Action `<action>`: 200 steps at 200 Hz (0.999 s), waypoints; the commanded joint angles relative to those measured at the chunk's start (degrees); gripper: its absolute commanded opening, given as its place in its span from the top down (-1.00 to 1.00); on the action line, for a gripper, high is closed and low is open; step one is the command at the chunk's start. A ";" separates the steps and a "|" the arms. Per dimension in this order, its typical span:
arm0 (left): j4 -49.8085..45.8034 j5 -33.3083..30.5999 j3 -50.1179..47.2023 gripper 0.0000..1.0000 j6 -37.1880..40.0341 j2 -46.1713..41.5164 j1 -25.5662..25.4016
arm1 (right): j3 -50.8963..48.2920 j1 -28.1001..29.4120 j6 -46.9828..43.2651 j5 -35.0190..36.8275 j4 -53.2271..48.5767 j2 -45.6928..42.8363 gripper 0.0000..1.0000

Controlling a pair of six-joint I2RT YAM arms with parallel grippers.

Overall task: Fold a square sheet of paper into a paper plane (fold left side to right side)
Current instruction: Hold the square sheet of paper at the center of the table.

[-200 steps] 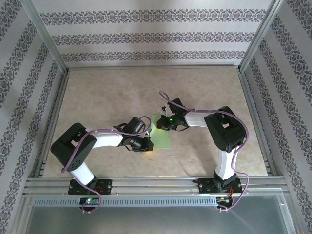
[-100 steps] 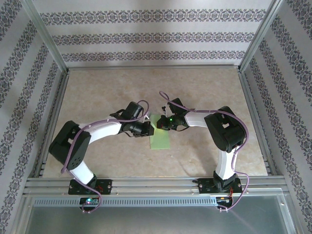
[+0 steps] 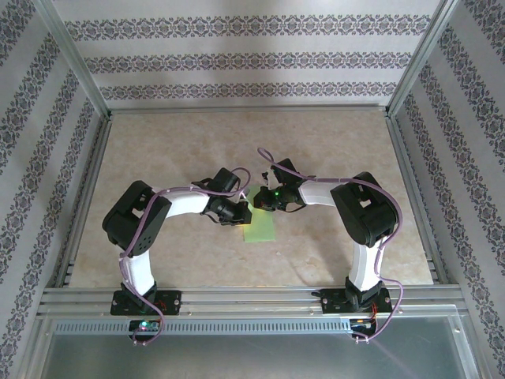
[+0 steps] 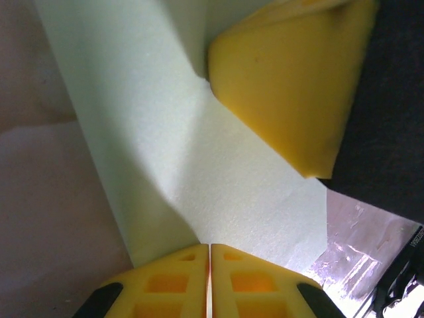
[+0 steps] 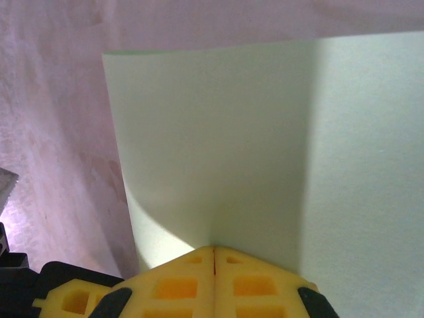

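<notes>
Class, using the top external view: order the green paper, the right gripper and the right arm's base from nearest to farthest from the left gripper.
1. Green paper: touching the left gripper, at its right.
2. Right gripper: just right, at the paper's far end.
3. Right arm's base: near-right table edge.
</notes>
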 commanded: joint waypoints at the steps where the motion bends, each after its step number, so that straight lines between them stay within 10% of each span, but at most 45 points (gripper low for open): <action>1: -3.42 -2.56 0.80 0.80 2.31 1.74 -0.91 | -0.27 0.21 -1.24 5.00 -6.23 1.75 1.00; 81: -4.50 -5.60 0.63 0.83 0.13 2.43 -2.54 | -1.22 -0.80 -0.20 5.81 -8.39 -10.73 0.51; 139: -3.20 -6.22 0.28 0.84 -2.30 1.55 -3.32 | -12.76 2.02 4.92 4.93 -7.56 -20.76 0.99; 200: -1.10 -5.84 -0.75 0.84 -4.21 0.49 -3.79 | -15.44 8.59 8.42 6.57 -3.93 -15.21 1.00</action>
